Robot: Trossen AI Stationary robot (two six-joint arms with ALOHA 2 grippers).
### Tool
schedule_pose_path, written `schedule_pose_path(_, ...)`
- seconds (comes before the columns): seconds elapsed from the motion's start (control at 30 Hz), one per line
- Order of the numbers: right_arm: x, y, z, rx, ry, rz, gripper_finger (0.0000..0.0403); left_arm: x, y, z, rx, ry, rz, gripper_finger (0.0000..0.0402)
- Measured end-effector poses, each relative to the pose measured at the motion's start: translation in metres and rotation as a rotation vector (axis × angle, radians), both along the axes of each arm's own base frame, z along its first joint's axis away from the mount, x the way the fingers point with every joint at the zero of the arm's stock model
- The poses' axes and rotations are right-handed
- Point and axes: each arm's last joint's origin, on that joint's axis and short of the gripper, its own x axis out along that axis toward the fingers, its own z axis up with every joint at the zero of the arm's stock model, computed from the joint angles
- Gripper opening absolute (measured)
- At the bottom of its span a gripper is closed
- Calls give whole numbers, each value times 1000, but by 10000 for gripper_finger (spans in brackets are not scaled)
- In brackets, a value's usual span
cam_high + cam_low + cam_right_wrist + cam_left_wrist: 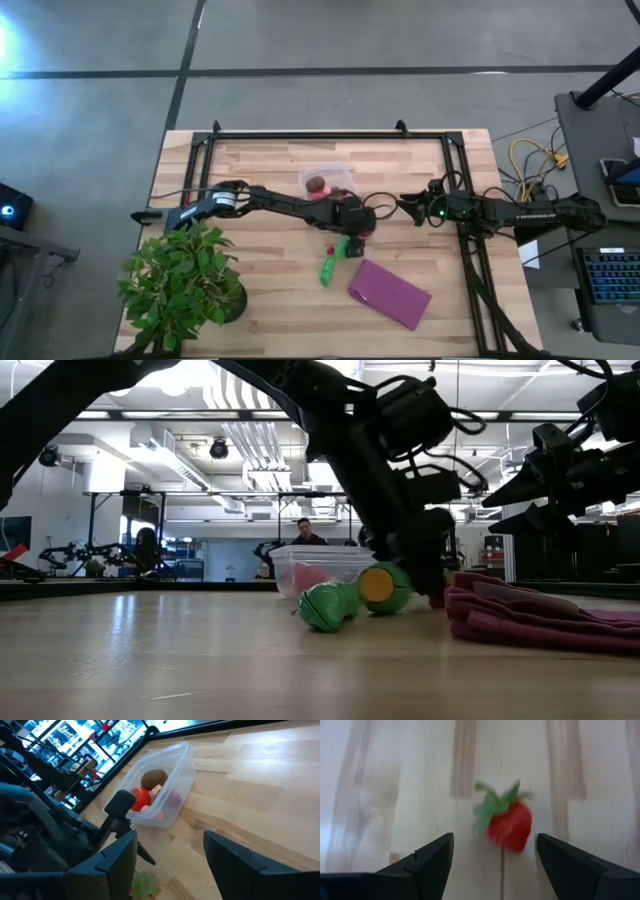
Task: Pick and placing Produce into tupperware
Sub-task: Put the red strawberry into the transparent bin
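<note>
Left gripper (352, 228) low, jaws open; right gripper (408, 205) raised, open

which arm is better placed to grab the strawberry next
Left. Its hand is open directly over the strawberry, fingers on either side. The right hand hangs off to the side, above the table.

This was a robotics lab or workshop. The wooden tabletop (270, 265) stood on a bare concrete floor (330, 40), beside a desk with a keyboard (610, 275) and loose yellow cables (530, 158). Behind it ran exposed ceiling ducts (240, 440), what seemed to be other robot rigs (100, 555), and a person (304, 532) seated far off.
</note>
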Motion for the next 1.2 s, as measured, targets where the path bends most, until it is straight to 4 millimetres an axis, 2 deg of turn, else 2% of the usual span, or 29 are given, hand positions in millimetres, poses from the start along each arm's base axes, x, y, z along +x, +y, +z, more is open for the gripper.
schedule_pose_path(0.5, 0, 0, 0, 0, 0, 0, 219, 5, -1, 2, 9, -69, -9, 271)
schedule_pose_path(0.93, 0, 0, 0, 0, -1, 0, 219, 4, -2, 0, -7, -64, -21, 203)
schedule_pose_path(1.2, 0, 0, 0, 0, -1, -1, 219, 3, -4, -3, -43, -53, -49, 196)
